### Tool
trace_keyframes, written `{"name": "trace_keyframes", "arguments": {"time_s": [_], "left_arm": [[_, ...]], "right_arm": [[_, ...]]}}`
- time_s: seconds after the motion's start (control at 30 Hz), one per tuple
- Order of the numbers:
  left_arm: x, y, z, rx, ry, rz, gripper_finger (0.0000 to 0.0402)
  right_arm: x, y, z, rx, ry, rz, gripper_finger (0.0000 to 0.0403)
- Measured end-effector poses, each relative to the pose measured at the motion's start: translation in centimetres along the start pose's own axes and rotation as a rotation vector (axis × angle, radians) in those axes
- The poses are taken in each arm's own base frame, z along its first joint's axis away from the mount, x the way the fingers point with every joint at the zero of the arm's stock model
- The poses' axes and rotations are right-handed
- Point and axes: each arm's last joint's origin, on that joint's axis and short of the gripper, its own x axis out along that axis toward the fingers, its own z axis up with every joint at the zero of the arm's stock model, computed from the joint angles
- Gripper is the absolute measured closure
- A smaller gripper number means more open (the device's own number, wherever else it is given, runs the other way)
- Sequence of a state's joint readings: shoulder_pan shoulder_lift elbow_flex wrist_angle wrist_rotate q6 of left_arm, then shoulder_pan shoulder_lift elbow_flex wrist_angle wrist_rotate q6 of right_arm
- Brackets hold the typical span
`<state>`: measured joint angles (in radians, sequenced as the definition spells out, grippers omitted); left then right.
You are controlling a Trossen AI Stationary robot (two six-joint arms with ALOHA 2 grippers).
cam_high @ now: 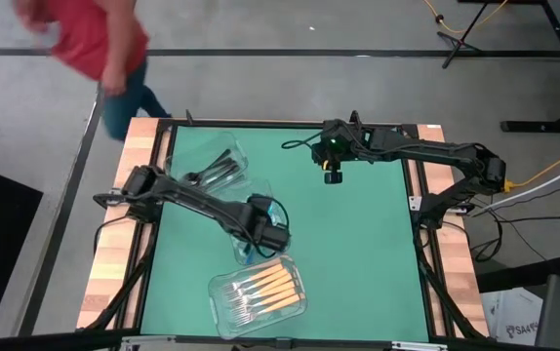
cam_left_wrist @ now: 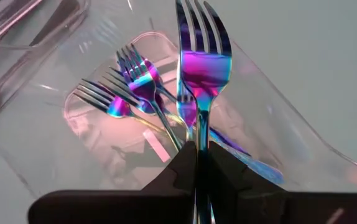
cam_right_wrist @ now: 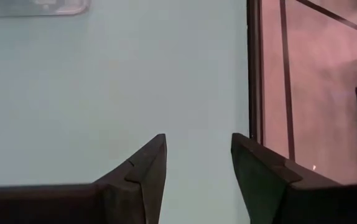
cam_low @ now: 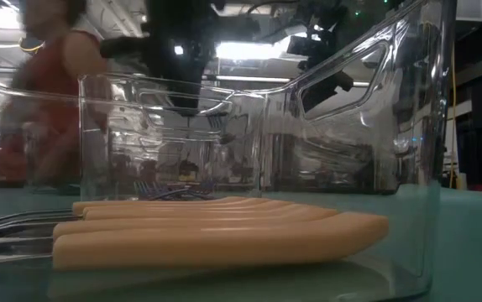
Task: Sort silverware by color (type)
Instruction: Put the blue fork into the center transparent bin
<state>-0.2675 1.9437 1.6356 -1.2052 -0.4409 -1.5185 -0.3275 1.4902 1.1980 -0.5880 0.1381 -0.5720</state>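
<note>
Gripping an iridescent fork by its handle, your left gripper holds it above the clear container of matching forks; your right gripper waits far back, jaws apart and empty.

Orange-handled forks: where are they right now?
In the high view, the orange-handled forks lie in a clear container at the mat's near edge, left of centre, just below the left tool.
</note>
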Motion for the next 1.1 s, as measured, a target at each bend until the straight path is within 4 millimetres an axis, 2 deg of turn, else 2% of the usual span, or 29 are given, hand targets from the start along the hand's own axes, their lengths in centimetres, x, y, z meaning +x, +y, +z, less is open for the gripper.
{"name": "trace_keyframes", "arguments": {"time_s": [0.37,0.67,0.9,1.1], "left_arm": [[3.9,-0.7,-0.1,0.019,0.003,0.123,0.0383],[5.6,-0.7,0.0,0.016,0.026,0.161,0.0383],[7.1,0.0,-1.1,0.021,0.097,0.179,0.0382],[7.8,0.3,-1.4,0.021,0.108,0.187,0.0359]], "right_arm": [[0.0,0.1,0.0,-0.001,-0.004,0.022,0.0233],[0.0,0.1,-0.1,-0.002,0.0,0.023,0.0233],[0.0,0.1,-0.1,-0.002,0.001,0.024,0.0233],[0.0,0.1,-0.1,-0.002,-0.003,0.029,0.0233]]}}
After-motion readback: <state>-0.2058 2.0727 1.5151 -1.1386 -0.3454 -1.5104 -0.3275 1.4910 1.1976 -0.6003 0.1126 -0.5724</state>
